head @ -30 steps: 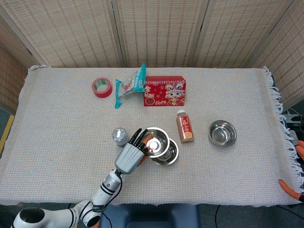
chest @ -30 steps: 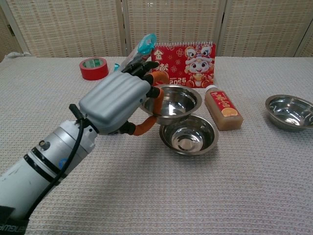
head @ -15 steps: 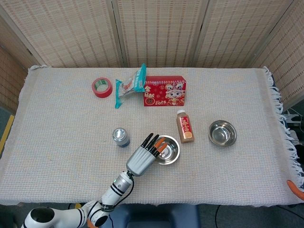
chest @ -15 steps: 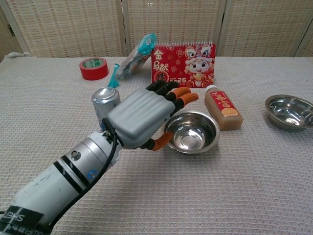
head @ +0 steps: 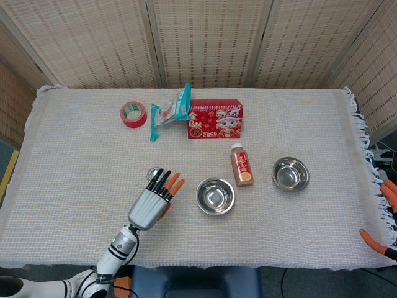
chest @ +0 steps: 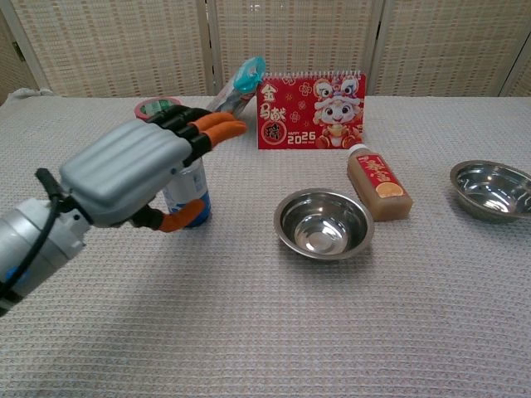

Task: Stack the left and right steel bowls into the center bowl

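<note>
A steel bowl stack point(head: 215, 196) point(chest: 323, 224) sits at the table's centre; two bowls look nested as one there. Another steel bowl point(head: 290, 173) point(chest: 491, 188) stands alone to the right. My left hand point(head: 152, 202) point(chest: 133, 170) hovers left of the centre stack, fingers spread and holding nothing, in front of a drink can point(head: 153, 174) point(chest: 189, 199). Of my right hand point(head: 386, 217), only orange fingertips show at the head view's right edge, off the table and well clear of the right bowl.
A brown bottle point(head: 241, 164) point(chest: 379, 182) lies between the centre stack and the right bowl. At the back stand a red calendar point(head: 215, 119) point(chest: 311, 110), a snack packet point(head: 170, 112) point(chest: 241, 83) and a red tape roll point(head: 133, 114).
My left hand set the bowl it carried into the centre bowl, let go, and drew back to the left over the can.
</note>
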`<state>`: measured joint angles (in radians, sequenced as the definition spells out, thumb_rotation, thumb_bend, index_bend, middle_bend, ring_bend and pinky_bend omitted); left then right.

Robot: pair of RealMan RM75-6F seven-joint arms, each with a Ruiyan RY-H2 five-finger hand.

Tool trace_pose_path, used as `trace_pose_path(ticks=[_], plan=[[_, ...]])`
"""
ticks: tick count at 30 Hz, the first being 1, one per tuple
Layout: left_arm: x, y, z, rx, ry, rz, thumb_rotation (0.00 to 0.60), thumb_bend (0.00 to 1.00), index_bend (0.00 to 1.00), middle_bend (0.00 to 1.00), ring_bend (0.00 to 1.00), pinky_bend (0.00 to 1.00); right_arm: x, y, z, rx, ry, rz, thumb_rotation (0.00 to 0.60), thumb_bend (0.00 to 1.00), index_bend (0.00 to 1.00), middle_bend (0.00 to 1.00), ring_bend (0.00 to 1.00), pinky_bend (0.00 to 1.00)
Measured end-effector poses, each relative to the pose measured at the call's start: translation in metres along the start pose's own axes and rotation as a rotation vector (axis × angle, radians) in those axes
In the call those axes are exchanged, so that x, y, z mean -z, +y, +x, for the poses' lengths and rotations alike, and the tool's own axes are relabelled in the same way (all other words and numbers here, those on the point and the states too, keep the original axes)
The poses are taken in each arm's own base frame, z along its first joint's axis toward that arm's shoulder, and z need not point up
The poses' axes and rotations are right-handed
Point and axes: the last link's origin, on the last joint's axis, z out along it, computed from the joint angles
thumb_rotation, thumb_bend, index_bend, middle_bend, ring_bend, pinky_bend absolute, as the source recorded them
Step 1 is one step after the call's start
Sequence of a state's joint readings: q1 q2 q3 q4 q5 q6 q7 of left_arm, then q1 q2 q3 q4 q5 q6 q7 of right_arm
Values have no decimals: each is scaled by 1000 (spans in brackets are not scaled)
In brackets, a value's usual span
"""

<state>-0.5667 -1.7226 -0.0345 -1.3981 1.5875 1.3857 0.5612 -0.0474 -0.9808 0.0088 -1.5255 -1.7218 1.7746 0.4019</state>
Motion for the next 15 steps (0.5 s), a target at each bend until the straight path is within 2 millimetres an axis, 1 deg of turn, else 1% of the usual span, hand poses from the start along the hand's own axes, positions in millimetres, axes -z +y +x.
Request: trace_pose_path(ticks=[1, 2, 4, 5, 6, 7, 8, 9, 12, 15], plan=[[10, -13, 3, -13, -3, 27, 600, 415, 0, 0, 0, 52, -6, -2, -6, 3, -17, 13, 600, 129, 36, 0, 0, 0], [21, -26, 6, -24, -6, 58, 600, 414, 0, 0, 0, 52, -12, -4, -12, 3, -29, 27, 600, 129, 90, 0, 0, 0], [51, -57, 13, -44, -13, 146, 600, 415, 0, 0, 0, 51, -25, -9, -25, 4, -54, 58, 600, 130, 151, 0, 0, 0], [58, -63, 15, -44, -14, 164, 600, 415, 0, 0, 0, 51, -33, -13, -34, 7, -67, 79, 600, 130, 190, 0, 0, 0], [69, -70, 17, -39, -19, 189, 600, 415, 0, 0, 0, 51, -38, -16, -40, 10, -74, 93, 600, 129, 233, 0, 0, 0], [75, -74, 19, -36, -23, 203, 600, 414, 0, 0, 0, 51, -43, -19, -46, 16, -83, 108, 600, 130, 281, 0, 0, 0], [81, -80, 20, -35, -27, 223, 600, 414, 0, 0, 0, 51, -46, -21, -50, 23, -91, 119, 600, 130, 305, 0, 0, 0], [86, -84, 20, -32, -29, 239, 600, 414, 0, 0, 0, 50, -51, -23, -55, 31, -99, 130, 600, 129, 319, 0, 0, 0], [101, -102, 23, -1, -38, 295, 600, 414, 0, 0, 0, 49, -68, -31, -81, 100, -141, 158, 600, 130, 347, 0, 0, 0], [117, -123, 27, 55, -37, 350, 600, 414, 0, 0, 0, 48, -85, -39, -113, 209, -198, 171, 600, 130, 348, 0, 0, 0]])
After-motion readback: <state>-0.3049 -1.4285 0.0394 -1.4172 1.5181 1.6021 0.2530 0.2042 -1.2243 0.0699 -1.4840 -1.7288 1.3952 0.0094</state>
